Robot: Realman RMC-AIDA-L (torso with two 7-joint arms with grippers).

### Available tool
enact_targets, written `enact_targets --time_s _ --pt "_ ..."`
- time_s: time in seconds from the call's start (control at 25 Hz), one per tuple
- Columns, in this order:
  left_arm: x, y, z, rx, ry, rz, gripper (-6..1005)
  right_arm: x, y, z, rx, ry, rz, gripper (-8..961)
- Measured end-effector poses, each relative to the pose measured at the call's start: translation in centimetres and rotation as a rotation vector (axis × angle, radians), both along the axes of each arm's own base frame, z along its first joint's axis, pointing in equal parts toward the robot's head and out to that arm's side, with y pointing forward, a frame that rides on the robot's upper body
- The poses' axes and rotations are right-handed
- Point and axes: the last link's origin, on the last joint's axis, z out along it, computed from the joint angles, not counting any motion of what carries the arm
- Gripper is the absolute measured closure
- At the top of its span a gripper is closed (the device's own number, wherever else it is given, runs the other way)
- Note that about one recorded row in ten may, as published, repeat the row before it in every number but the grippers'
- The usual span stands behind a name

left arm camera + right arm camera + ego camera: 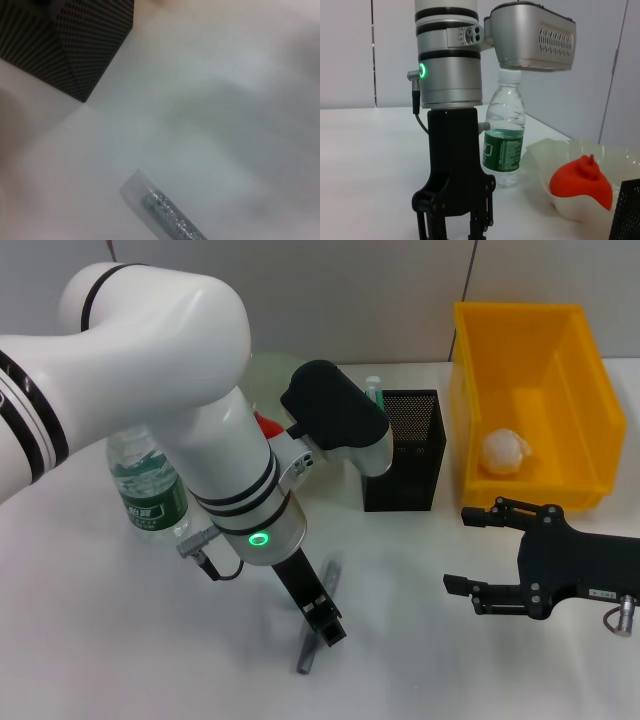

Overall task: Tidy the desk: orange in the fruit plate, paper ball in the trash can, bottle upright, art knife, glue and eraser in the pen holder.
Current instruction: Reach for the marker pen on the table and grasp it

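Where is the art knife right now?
In the head view the art knife lies flat on the desk, in front of the pen holder, directly under the left hand that reaches down onto it.

The white flat desk (130, 640) lies open at front left. The black left gripper (322, 620) stands over the slim grey art knife (318, 628). The square black mesh pen holder (405, 452) and yellow rectangular trash can (530, 390) close the rear right. The right gripper (475, 552) hangs just before the can.

Black perforated metal pen holder (402, 450) beside glossy yellow plastic trash can (530, 400).
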Motion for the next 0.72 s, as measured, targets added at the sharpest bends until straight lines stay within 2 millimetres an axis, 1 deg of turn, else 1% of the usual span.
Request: enact_targets --time_s 0.72 --pt "0.07 0.22 0.18 0.022 -0.003 0.026 430 -0.10 0.17 0.02 0.003 -0.002 0.003 137"
